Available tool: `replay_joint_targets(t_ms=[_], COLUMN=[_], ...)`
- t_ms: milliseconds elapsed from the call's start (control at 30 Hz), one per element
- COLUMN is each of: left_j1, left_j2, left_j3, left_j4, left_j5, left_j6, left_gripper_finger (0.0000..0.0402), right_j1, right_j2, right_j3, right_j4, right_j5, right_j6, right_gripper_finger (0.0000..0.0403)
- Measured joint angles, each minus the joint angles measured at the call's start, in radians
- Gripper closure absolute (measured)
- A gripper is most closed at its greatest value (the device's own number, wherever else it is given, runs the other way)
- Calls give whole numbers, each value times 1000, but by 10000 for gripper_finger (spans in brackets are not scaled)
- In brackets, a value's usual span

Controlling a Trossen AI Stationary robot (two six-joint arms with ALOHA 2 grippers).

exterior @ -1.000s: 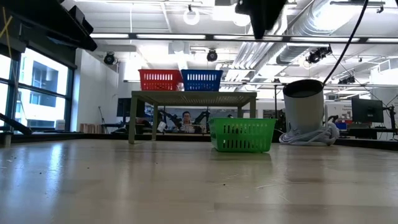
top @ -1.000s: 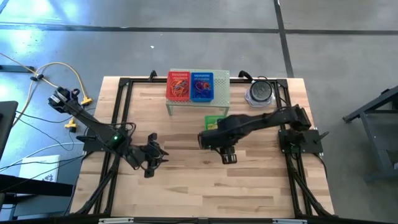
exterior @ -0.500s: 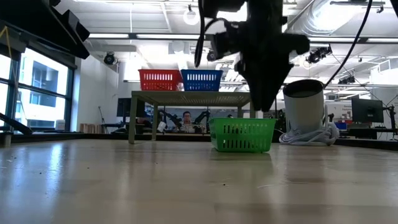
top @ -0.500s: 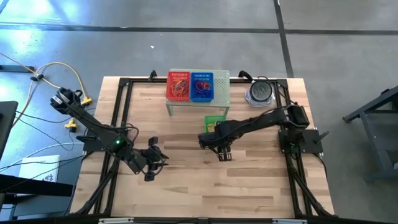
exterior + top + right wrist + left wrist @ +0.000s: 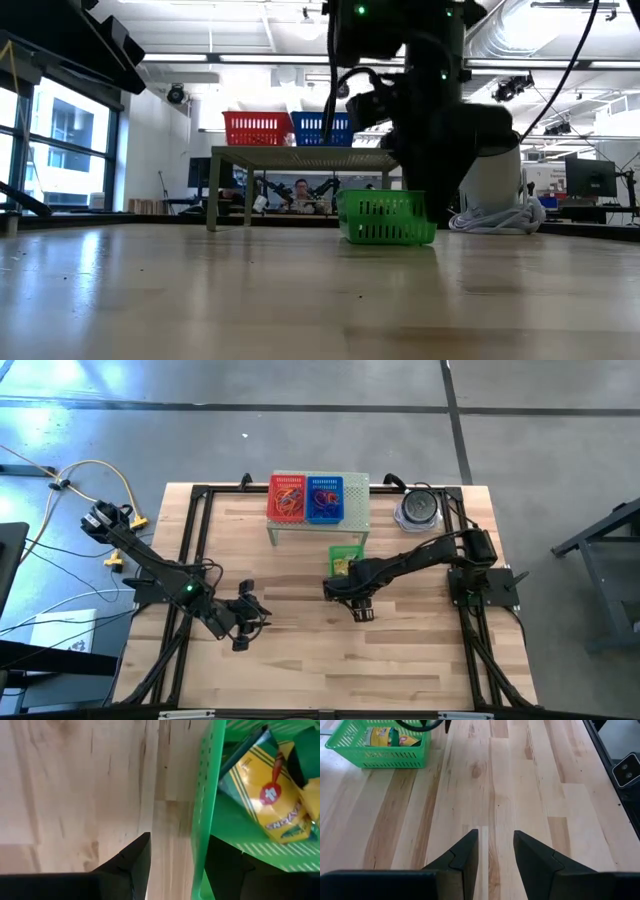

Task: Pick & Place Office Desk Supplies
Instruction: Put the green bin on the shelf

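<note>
A green basket stands on the table and holds yellow boxes, which also show in the left wrist view. My right gripper is low at the basket's near-right corner. It is open, with the basket's wall between its fingers. In the low view the right arm stands in front of the basket. Rubber-band loops lie in a red basket and a blue basket. My left gripper waits open over bare wood. My right gripper comes at the green basket's wall from above, one finger inside the basket and one finger outside over the wood. I cannot tell whether either finger touches the wall. The basket stands on the table.
The red and blue baskets sit on a small pale stand at the table's far side. A grey round container with a white cord stands at the far right. A black frame borders the tabletop. Bare wood lies along the near side.
My right gripper has come down from high above the table to the green basket's level and drawn slightly toward the far edge, ending at the basket's corner. The basket has stayed where it was.
</note>
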Motion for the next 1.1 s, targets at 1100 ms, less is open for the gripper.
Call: replay_joint_targets(t_ms=[1100], left_j1=[2], left_j2=[0], left_j3=[0], left_j4=[12], left_j5=[-9], left_j6=[8], left_gripper_finger=[283], right_j1=[73], right_j2=[0], right_j3=[84], right_j4=[-192], right_j5=[-2], right_j6=[135], right_gripper_finger=[400])
